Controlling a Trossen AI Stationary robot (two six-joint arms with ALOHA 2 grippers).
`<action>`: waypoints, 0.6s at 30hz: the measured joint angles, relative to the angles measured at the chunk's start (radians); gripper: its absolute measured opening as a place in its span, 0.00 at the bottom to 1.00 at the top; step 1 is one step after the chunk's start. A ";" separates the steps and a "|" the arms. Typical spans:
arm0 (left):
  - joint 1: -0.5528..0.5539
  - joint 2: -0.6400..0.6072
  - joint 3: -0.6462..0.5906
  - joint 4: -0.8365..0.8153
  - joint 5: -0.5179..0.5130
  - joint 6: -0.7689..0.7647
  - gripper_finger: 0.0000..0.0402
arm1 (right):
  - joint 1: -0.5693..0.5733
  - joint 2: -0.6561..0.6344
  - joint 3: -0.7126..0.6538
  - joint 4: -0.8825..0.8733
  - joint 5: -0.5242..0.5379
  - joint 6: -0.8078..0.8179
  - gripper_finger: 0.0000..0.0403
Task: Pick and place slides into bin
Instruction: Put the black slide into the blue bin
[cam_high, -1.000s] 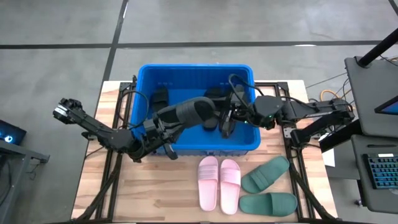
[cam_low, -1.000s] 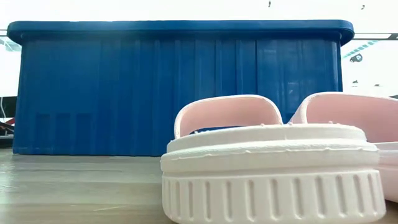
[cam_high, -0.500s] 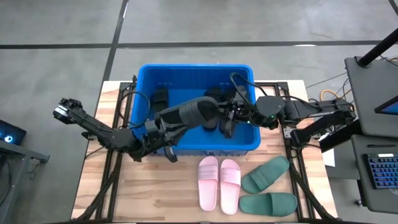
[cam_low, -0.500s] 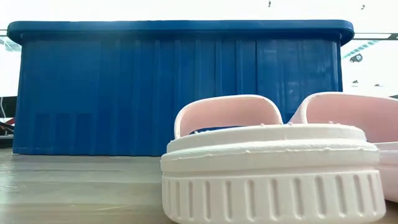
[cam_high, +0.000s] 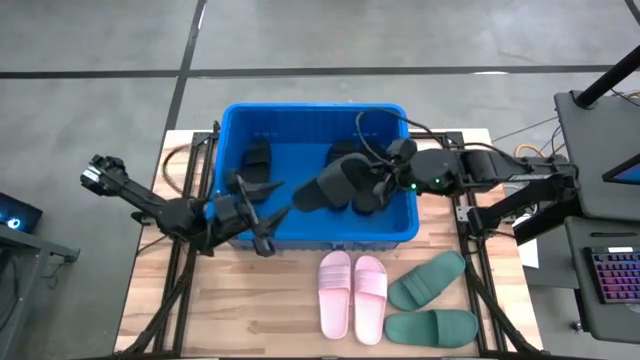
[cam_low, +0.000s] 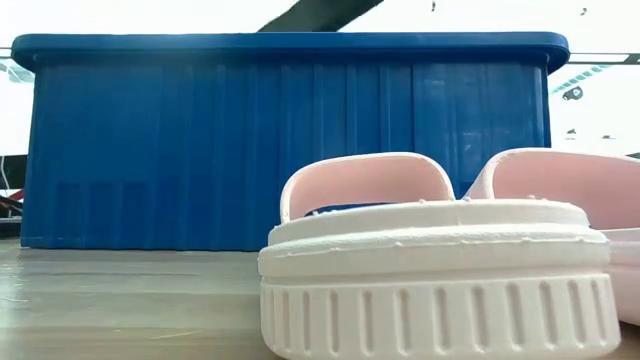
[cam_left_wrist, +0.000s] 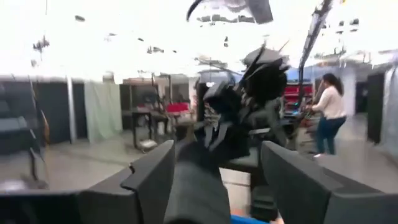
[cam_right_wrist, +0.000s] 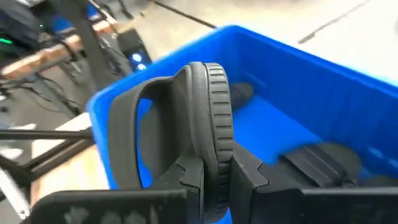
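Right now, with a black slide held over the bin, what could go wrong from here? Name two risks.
1. The right claw pinches the black slide only by its sole edge, on end above the bin; it may twist or slip out early.
2. The open left claw sits close to that slide's free end, so the two arms could bump.
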 joint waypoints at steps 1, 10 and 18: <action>-0.002 -0.001 0.006 0.000 -0.001 0.054 0.56 | -0.008 -0.004 0.000 -0.016 -0.005 0.012 0.07; 0.008 0.064 0.167 -0.346 -0.009 0.239 0.56 | -0.117 -0.025 0.001 -0.031 -0.294 0.060 0.06; 0.008 0.188 0.358 -0.684 -0.074 0.349 0.56 | -0.277 -0.023 -0.001 -0.034 -0.621 0.092 0.06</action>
